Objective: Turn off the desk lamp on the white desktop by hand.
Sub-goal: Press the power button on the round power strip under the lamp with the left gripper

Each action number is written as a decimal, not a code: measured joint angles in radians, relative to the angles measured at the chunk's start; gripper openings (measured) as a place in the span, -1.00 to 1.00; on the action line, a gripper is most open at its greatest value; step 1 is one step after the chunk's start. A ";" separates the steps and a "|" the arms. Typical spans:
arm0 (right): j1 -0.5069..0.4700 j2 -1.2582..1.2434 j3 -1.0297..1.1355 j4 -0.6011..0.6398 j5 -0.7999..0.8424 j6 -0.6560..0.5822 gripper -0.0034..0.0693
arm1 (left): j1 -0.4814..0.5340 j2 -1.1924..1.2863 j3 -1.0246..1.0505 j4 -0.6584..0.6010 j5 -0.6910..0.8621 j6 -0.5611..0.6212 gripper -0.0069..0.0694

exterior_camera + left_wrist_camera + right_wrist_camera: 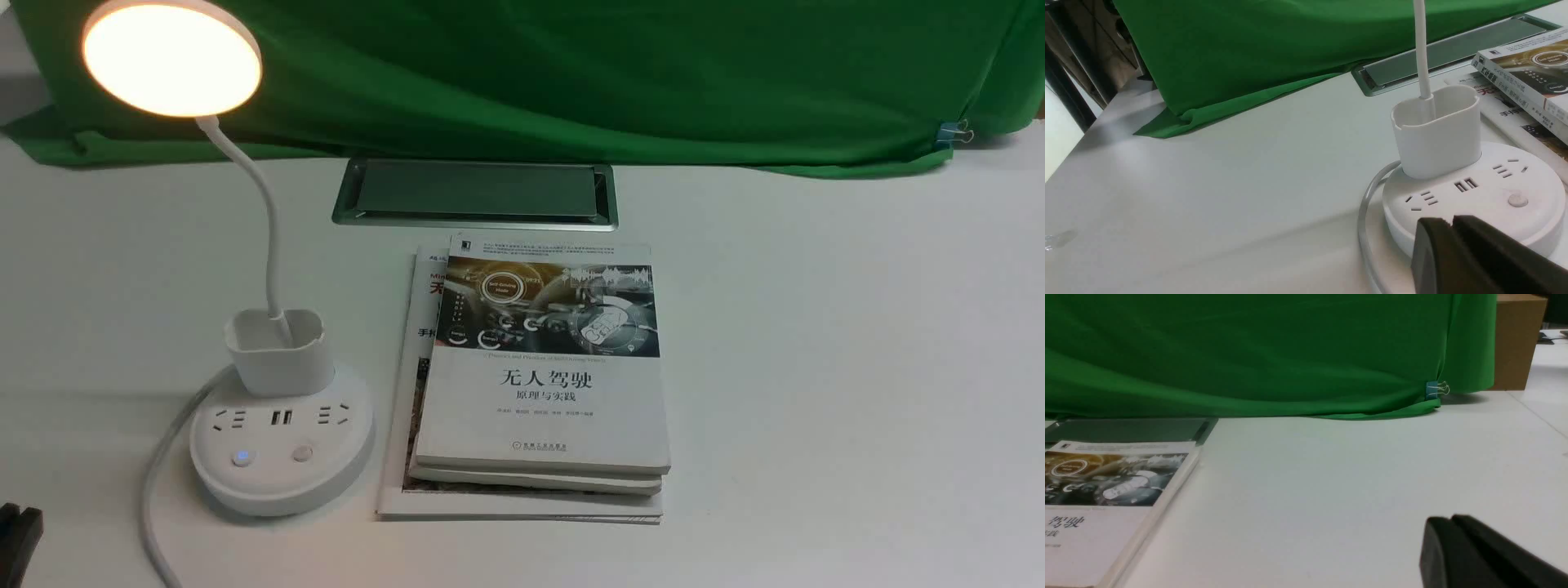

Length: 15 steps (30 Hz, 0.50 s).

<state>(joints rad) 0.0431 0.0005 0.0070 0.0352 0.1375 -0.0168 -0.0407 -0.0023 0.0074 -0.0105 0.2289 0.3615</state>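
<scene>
Near the lit lamp's [282, 433] base on the white desk [816, 367], the left gripper [1447, 220] is seen pressed together, nothing pinched; the right gripper [1445, 518] is likewise closed, over bare desk.

Top book [547, 408] of stack: cover title "无人驾驶", below it "原理与实践"; dial on cover photo reads "Self-Driving Mode"; publisher line at bottom, "机械工业出版社". Magazine [408, 425] underneath: partly covered, "手持" readable.

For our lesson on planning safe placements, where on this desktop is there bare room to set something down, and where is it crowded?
Bare: right of the book stack; left of the lamp, before the green cloth. Crowded: the narrow strip between lamp base and books.
</scene>
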 joint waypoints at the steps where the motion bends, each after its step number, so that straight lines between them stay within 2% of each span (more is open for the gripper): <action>1: 0.000 0.000 0.000 0.000 0.000 0.000 -0.81 | 0.000 0.000 0.000 0.000 0.000 0.000 -0.77; 12: 0.000 0.000 0.000 0.000 0.000 0.000 -0.81 | 0.000 0.000 0.000 0.000 -0.002 0.000 -0.77; 15: 0.000 0.000 0.000 0.000 0.000 0.000 -0.81 | 0.000 0.000 0.000 -0.009 -0.047 0.000 -0.77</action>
<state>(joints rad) 0.0431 0.0005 0.0070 0.0352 0.1375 -0.0168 -0.0407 -0.0023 0.0074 -0.0191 0.1820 0.3615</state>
